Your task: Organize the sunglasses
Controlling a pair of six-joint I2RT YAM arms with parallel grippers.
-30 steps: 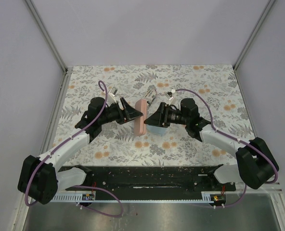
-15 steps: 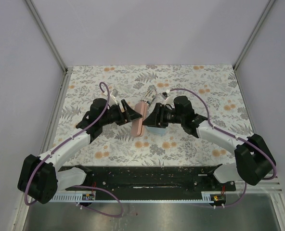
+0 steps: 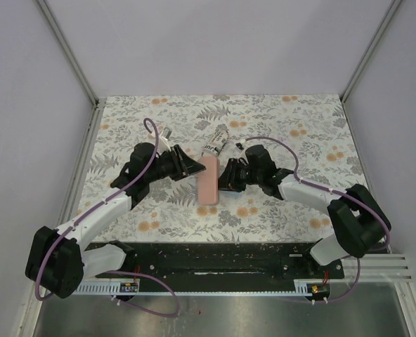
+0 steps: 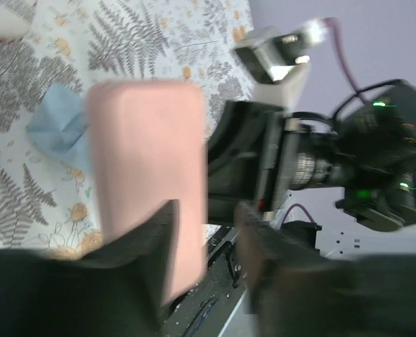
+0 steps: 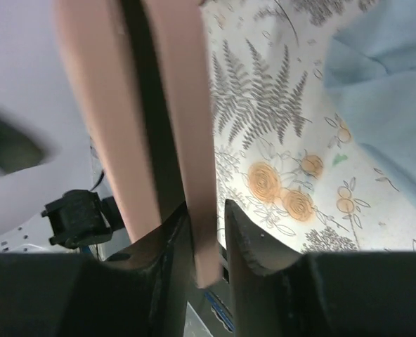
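Top view: left end effector and right end effector meet at the pink case above the counter; the sunglasses are not identifiable.
Left wrist: blurred; the left grip state cannot be determined.
Right wrist: the right end effector pinches one shell rim of the ajar case.
Stowing is judged outstanding.

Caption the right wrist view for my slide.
Right gripper pinches an edge of the pink case over the floral table, blue cloth nearby.
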